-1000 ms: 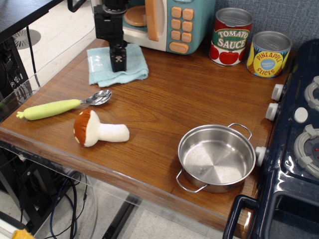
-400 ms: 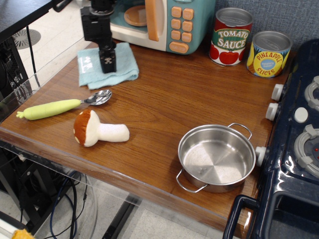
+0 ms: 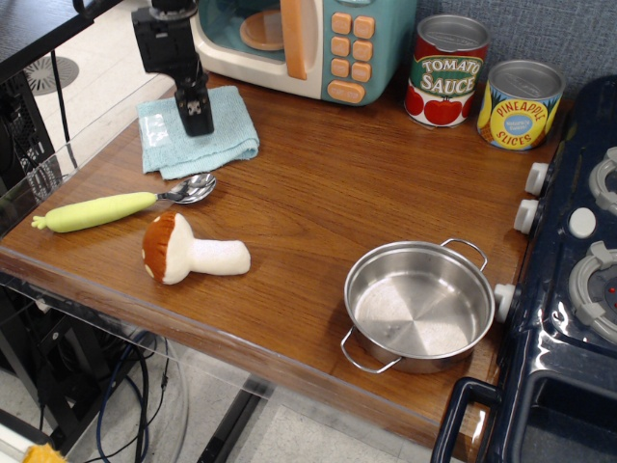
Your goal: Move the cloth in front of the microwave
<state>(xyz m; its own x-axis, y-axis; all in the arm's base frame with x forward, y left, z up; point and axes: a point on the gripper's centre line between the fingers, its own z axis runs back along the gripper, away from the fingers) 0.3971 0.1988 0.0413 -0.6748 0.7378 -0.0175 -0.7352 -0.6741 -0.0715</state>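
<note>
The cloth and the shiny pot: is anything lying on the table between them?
No. In the single camera view, only bare wood stretches between the cloth and the pot; the spoon and plush mushroom lie off to the side.

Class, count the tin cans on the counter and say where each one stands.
2. The tomato sauce can stands right of the microwave; the pineapple can stands beside it, next to the stove. None looks hidden.

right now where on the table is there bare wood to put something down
The widest free patch is mid-table, bordered by the microwave, tomato sauce can, steel pot and plush mushroom. The front edge left of the pot is bare too. The left end is crowded: cloth under the gripper, then the spoon.
</note>
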